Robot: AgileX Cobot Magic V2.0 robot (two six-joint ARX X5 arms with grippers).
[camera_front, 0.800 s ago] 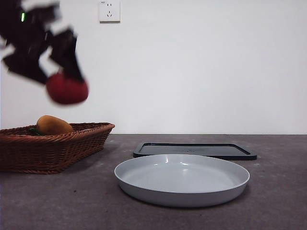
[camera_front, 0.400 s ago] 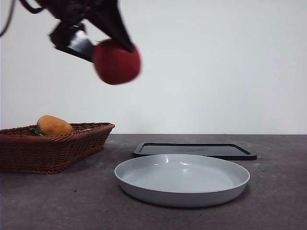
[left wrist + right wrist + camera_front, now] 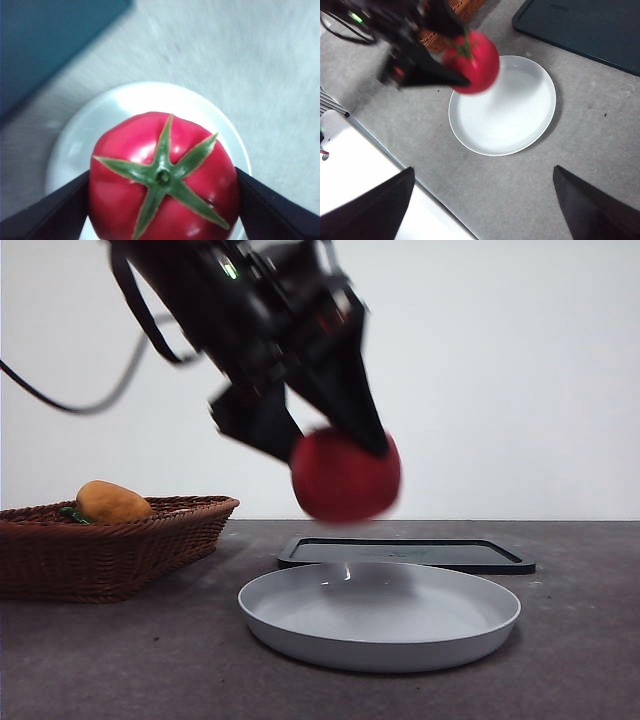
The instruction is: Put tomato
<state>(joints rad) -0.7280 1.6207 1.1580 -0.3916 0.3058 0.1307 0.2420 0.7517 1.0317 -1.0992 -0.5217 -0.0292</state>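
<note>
My left gripper (image 3: 345,465) is shut on the glossy red tomato (image 3: 346,478) and holds it in the air just above the grey plate (image 3: 470,625). In the left wrist view the tomato (image 3: 162,180) with its green stem fills the space between my two jaws, over the plate (image 3: 80,130). The right wrist view shows the tomato (image 3: 475,62) and the left arm above the plate (image 3: 520,120) from high up. My right gripper (image 3: 482,210) is open and empty, well above the table.
A wicker basket (image 3: 120,545) at the left holds a matte orange fruit (image 3: 112,502). A dark flat tray (image 3: 405,553) lies behind the plate. A white block (image 3: 360,180) stands at the table's edge in the right wrist view.
My left gripper has carried the tomato from above the basket rightward, then down to just above the plate. The basket, plate and tray have not moved.
</note>
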